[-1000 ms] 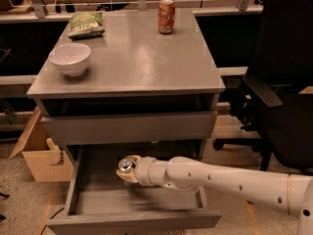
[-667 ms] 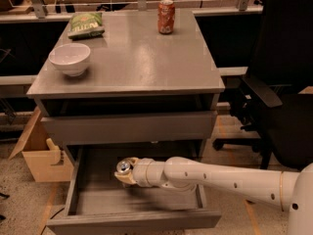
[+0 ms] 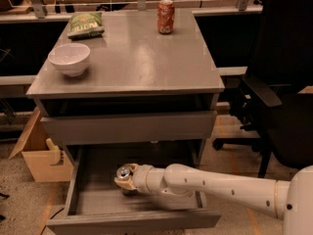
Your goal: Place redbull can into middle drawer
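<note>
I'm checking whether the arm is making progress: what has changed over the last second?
The tool, shut on the slim can, has moved slightly left and down, lower into the open drawer. It has not let the can go. The bowl, green bag and orange can on the table top are where they were, and the drawer is as far out as before.
</note>
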You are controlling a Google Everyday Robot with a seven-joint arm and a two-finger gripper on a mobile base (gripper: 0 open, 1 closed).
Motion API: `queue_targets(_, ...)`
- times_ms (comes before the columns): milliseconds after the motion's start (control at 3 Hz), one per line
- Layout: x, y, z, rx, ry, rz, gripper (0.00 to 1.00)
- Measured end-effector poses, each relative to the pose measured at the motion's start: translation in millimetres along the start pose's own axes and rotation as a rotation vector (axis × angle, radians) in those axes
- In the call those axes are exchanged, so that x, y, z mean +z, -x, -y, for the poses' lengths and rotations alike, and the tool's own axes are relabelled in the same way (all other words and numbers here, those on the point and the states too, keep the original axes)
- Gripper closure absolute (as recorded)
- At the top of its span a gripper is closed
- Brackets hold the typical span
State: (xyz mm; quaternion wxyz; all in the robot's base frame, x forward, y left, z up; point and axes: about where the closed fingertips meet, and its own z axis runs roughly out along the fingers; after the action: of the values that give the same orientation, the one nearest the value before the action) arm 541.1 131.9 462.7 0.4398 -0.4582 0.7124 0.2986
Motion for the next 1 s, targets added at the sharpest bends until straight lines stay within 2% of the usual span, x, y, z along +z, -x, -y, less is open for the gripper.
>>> queue_targets(333, 1.4, -8.5, -1.7, 0.009, -0.012, 0.021, 1.00)
queue_targets(667, 2.6, -8.8, -3.0, 0.010, -0.010, 0.023, 0.84)
queue_targets(1000, 3.6, -8.3, -4.1, 0.010, -0.008, 0.023, 0.60)
